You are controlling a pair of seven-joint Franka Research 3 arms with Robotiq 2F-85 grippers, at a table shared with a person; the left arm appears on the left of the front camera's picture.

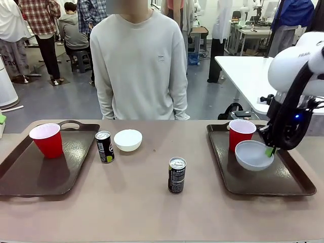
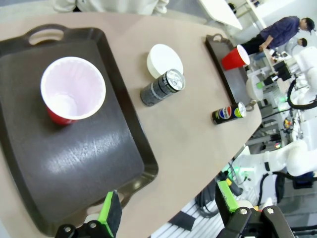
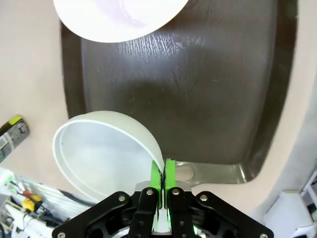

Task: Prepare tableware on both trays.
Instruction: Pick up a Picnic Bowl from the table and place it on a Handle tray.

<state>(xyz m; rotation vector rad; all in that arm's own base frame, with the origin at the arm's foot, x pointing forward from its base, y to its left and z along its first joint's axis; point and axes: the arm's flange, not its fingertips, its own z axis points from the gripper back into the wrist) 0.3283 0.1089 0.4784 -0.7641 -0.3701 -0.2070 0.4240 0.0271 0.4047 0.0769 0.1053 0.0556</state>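
Observation:
My right gripper [image 1: 270, 149] [image 3: 162, 174] is shut on the rim of a white bowl [image 1: 253, 155] [image 3: 101, 153]. The bowl is tilted, low over the right tray [image 1: 283, 181] [image 3: 208, 99]. A red cup [image 1: 241, 133] [image 3: 119, 15] stands on that tray just behind the bowl. Another red cup [image 1: 47, 139] [image 2: 73, 91] stands on the left tray [image 1: 30, 177] [image 2: 84, 158]. On the bare table between the trays are a second white bowl [image 1: 128, 139] [image 2: 165, 60] and two dark cans [image 1: 105, 146] [image 1: 176, 174]. My left gripper [image 2: 168, 206] hangs open, high above the left tray's edge, with nothing in it.
A person [image 1: 139, 61] stands at the far side of the table, hands out of sight. The table's front strip [image 1: 152, 217] is bare. Another white table [image 1: 248, 76] stands behind on the right.

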